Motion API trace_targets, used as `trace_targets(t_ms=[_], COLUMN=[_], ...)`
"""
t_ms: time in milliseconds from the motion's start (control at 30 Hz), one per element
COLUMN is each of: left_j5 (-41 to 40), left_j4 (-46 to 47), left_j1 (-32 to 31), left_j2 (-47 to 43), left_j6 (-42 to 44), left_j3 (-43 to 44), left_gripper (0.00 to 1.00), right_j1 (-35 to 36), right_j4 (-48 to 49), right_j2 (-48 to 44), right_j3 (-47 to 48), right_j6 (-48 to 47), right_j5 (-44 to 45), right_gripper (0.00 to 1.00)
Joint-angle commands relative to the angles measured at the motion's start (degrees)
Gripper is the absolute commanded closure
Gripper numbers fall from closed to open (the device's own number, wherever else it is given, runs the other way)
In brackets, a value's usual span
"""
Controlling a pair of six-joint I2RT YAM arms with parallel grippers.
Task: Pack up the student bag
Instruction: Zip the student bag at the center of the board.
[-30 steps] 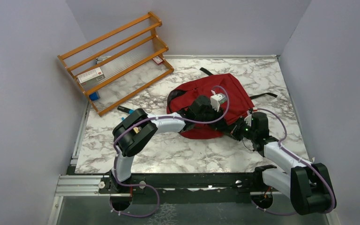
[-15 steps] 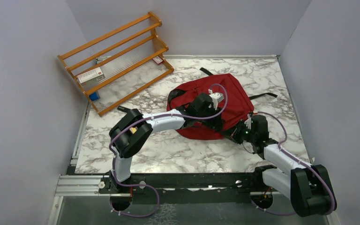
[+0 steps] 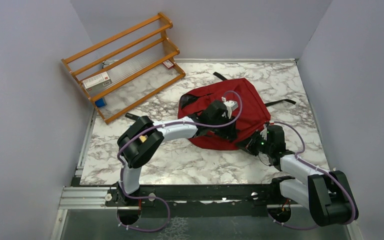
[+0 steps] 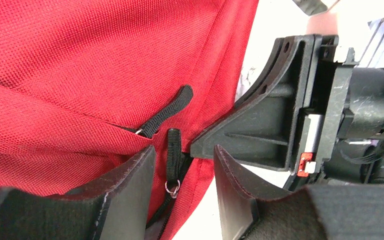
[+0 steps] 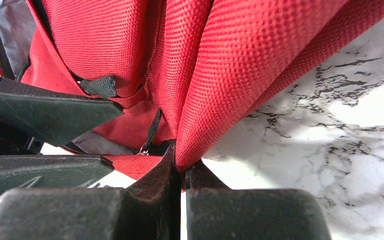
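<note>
Student bag (image 3: 245, 107) lay flat on the table (image 3: 180, 160), right of centre. The right jaws were clamped on a fold of its red fabric at the near edge. The left jaws stood half parted astride a black zipper pull (image 4: 173, 150), not gripping it. Grey lining (image 5: 2, 20) showed, so the bag was judged not fully zipped. Contents could not be seen; small boxes (image 3: 96, 80) lay on the wooden rack (image 3: 125, 65), far left

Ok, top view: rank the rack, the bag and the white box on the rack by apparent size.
1. rack, the widest spread
2. bag, somewhat smaller
3. white box, by far the smallest
</note>
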Motion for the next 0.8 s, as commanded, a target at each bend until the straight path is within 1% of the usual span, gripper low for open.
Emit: trace_targets(t_ms=[0,233,433,767], left_j5=[0.03,1.74,1.91,3.72], left_j4=[-3.95,-7.12,-8.93,-9.27], left_j1=[0.35,0.26,0.18,-1.5], left_j2=[2.16,4.57,6.32,8.06], left_j6=[5.78,9.44,10.59,11.58], left_j3=[2.48,4.18,4.82,6.04], left_gripper=[0.51,0.51,0.51,0.51], right_j1=[0.5,0.48,0.48,0.52], right_j4=[0.4,0.85,0.67,0.66], right_j2=[0.89,1.32,1.17,1.29], right_j3=[-1.34,-1.51,-1.51,-1.42], right_j6=[-1.22,-1.14,-1.1,-1.14], right_j5=[-0.03,-0.15,-0.22,-0.38], right_gripper=[0.99,0.99,0.99,0.99])
